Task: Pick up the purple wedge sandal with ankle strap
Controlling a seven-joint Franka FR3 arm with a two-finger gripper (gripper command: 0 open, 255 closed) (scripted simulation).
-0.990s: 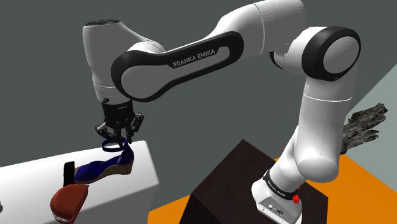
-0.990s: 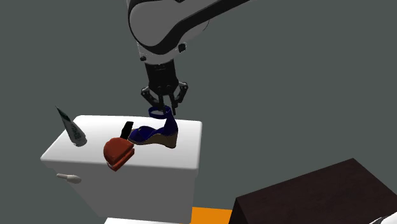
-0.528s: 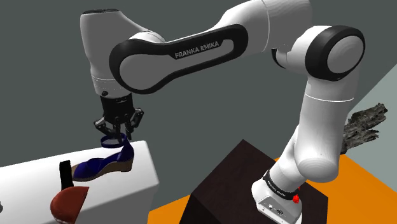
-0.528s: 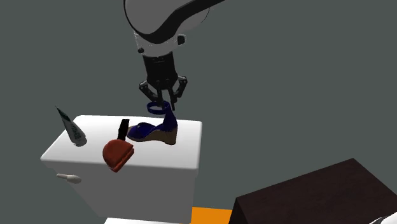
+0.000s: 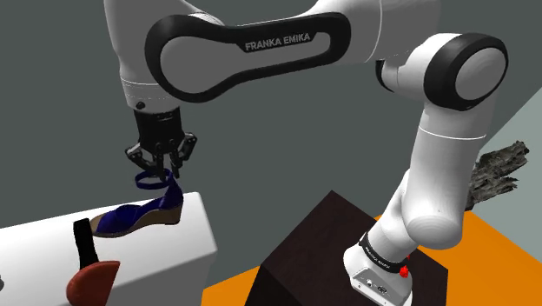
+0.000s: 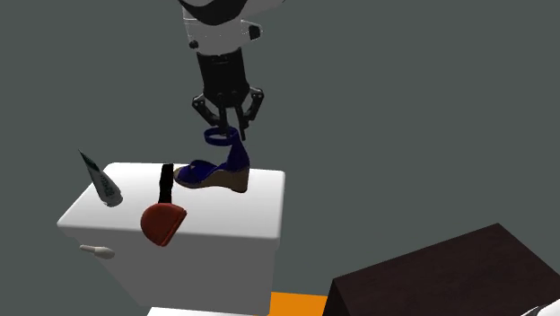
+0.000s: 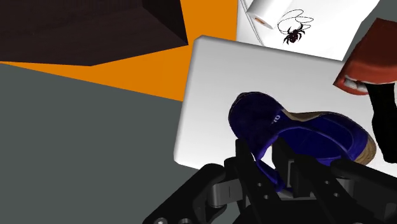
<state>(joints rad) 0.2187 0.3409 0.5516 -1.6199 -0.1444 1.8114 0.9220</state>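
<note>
My arm [image 5: 261,43] stands higher than a second ago, its upper links now cut off by the top of both outside views. The white block [image 5: 187,252] and my dark brown stand [image 5: 304,252] sit where they were. My claw [image 5: 159,165] is pressed together on the ankle strap [image 5: 149,180] of the purple sandal [image 5: 139,217], and it has risen with the arm. In the second exterior view the claw [image 6: 226,121] hangs straight down over the strap loop [image 6: 221,136]. The sandal [image 6: 211,172] has come up with it and shifted toward that view's left, over the far edge of the block's top. I cannot tell whether its tan wedge sole has cleared the surface or still brushes it. The red thing [image 6: 161,223] that lay against the toe has slid toward the block's near edge, and its black strap [image 6: 165,184] now stands upright just beside the toe. In the shoulder view that red thing [image 5: 94,280] is cut off by the bottom edge. From my wrist the fingers [image 7: 245,159] cover part of the strap, and I see the sandal's [image 7: 305,133] purple insole and a sliver of its sole. A green-and-white tube [image 6: 100,184] stays tilted at the block's far corner, its print too small to read.
</note>
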